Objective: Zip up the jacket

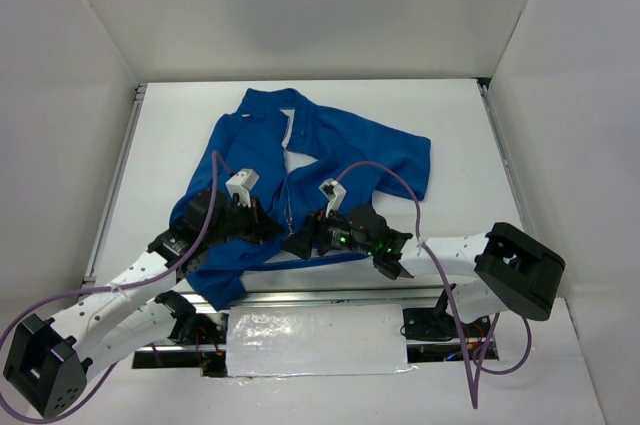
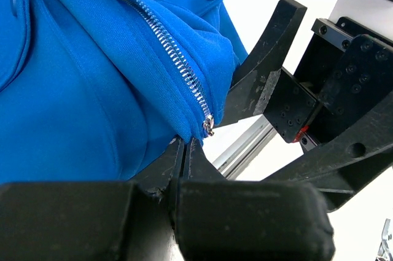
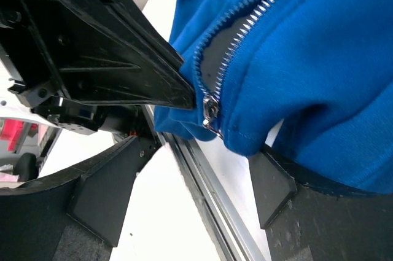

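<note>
The royal-blue jacket (image 1: 330,150) lies flat mid-table, collar at the far side, with its light zipper (image 1: 289,195) running toward me. My left gripper (image 1: 268,230) is shut on the jacket's bottom hem (image 2: 172,120) just beside the zipper's lower end. The silver slider (image 2: 209,126) sits at the bottom of the teeth, right above the pinch. My right gripper (image 1: 300,243) is open, its fingers (image 3: 104,193) spread wide under the hem. The slider (image 3: 210,110) hangs above the gap between them, untouched. The left gripper's finger shows as a black tip (image 3: 175,89) beside the slider.
The table's metal front rail (image 1: 320,295) runs just below the hem and also shows in the right wrist view (image 3: 209,193). A shiny white sheet (image 1: 315,340) lies between the arm bases. White walls enclose the table on three sides.
</note>
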Motion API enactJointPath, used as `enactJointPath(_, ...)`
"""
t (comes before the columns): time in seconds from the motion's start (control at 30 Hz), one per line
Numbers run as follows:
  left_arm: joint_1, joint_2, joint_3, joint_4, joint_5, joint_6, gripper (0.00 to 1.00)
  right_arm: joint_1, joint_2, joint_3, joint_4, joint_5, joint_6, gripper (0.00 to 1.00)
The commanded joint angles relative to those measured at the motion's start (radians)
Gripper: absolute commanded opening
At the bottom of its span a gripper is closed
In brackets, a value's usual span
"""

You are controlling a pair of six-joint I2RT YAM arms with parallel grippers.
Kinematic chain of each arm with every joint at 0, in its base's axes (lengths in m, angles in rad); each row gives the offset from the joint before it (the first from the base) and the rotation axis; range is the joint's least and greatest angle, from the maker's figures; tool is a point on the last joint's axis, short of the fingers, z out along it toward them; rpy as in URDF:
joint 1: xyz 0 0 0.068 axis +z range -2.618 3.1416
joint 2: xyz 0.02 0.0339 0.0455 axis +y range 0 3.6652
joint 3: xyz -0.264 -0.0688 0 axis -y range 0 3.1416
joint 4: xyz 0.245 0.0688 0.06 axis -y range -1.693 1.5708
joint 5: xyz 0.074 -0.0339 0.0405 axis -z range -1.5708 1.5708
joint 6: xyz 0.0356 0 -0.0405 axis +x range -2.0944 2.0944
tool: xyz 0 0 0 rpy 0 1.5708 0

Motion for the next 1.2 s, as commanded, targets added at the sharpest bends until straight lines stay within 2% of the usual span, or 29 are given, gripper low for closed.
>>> enactJointPath(0.0, -0.004, 0.002, 0.037, 0.056, 0.028, 0.024, 0.0, 0.011, 0.006, 0.005, 0.109, 0.002, -0.019, 0.77)
enactJointPath(0.43, -0.004, 0.0, 0.04, 0.053, 0.025, 0.024, 0.0, 0.026, -0.004, -0.011, 0.071, 0.055, 0.064, 0.56)
enactJointPath(0.63, -0.004, 0.003, 0.041, 0.055, 0.028, 0.026, 0.0, 0.043, 0.002, -0.01, 0.055, 0.083, 0.098, 0.52)
enactJointPath(1.03, -0.004, -0.001, 0.04, 0.056, 0.026, 0.024, 0.0, 0.069, -0.008, 0.008, -0.031, 0.189, 0.15, 0.35)
enactJointPath(1.17, -0.004, -0.003, 0.038, 0.056, 0.023, 0.024, 0.0, 0.075, -0.007, 0.011, -0.037, 0.195, 0.167, 0.24)
